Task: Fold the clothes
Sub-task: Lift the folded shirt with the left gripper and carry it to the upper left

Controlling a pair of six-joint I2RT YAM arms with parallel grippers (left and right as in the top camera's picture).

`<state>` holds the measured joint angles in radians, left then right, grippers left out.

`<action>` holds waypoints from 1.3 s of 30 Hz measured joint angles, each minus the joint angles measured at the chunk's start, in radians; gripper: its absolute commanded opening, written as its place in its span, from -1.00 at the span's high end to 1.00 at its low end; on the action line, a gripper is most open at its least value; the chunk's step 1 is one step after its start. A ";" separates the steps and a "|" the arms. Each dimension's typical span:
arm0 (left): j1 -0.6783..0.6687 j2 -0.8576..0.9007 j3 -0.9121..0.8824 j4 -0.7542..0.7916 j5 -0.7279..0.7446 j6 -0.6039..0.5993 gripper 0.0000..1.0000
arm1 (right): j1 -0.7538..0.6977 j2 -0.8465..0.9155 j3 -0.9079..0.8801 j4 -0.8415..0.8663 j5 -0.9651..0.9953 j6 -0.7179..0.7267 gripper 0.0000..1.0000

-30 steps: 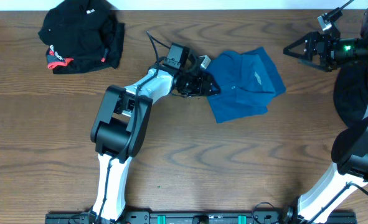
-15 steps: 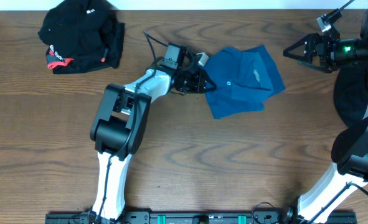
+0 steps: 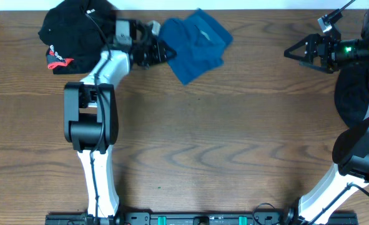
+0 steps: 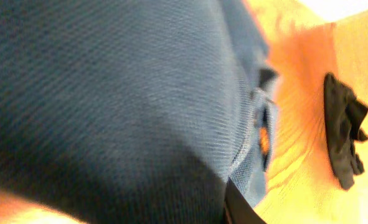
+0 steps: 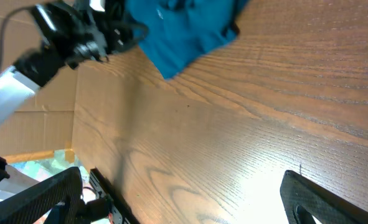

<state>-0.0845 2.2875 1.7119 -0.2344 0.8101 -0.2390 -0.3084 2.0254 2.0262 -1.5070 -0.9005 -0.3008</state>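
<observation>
Where the tabletop (image 3: pixel 203 144) meets its far edge, the teal shirt (image 3: pixel 196 40) lies bunched, its upper hem almost at the rim, so there is little room behind it. The whole near half of the wood in front of it is open. The left hand (image 3: pixel 158 51) sits at the shirt's left corner with its fingers closed on the fabric, and the shirt's left edge stays broad there. The left arm (image 3: pixel 90 119) stretches from the near edge up the left side and takes up that strip. To the left of the hand, near the far left corner, lies the black garment with red-and-white trim (image 3: pixel 78 31), crumpled, with the left arm's wrist overlapping its right side.

The overhead view gives the layout, but the left wrist view shows only blue weave filling most of the frame, a stitched seam, and a small dark shape on the wood that I cannot identify. The right wrist view looks across bare wood to the shirt and shows brown cardboard (image 5: pixel 47 106) beyond the tabletop.

The right hand (image 3: pixel 300 52) hangs near the far right corner, well apart from the shirt, with its jaws spread wide and nothing between them. A dark mass (image 3: pixel 353 94) sits at the right edge beside that arm, and I cannot tell whether it is cloth.
</observation>
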 measured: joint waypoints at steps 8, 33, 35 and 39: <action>0.011 0.000 0.277 -0.096 -0.002 0.000 0.88 | 0.000 0.000 0.000 0.000 0.001 0.000 -0.97; 0.572 0.000 0.629 -0.306 0.143 -0.056 0.88 | 0.000 0.000 0.000 0.001 0.003 0.005 -0.98; 0.602 0.000 0.629 -0.372 0.156 -0.046 0.88 | 0.000 0.000 0.000 0.002 0.003 0.005 -0.98; 0.640 0.000 0.629 -0.499 0.167 0.017 0.71 | 0.000 0.000 0.000 0.003 0.002 0.005 -0.99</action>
<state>0.5556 2.2871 2.3413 -0.7334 0.9768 -0.2218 -0.3080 2.0254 2.0262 -1.5036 -0.8989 -0.2955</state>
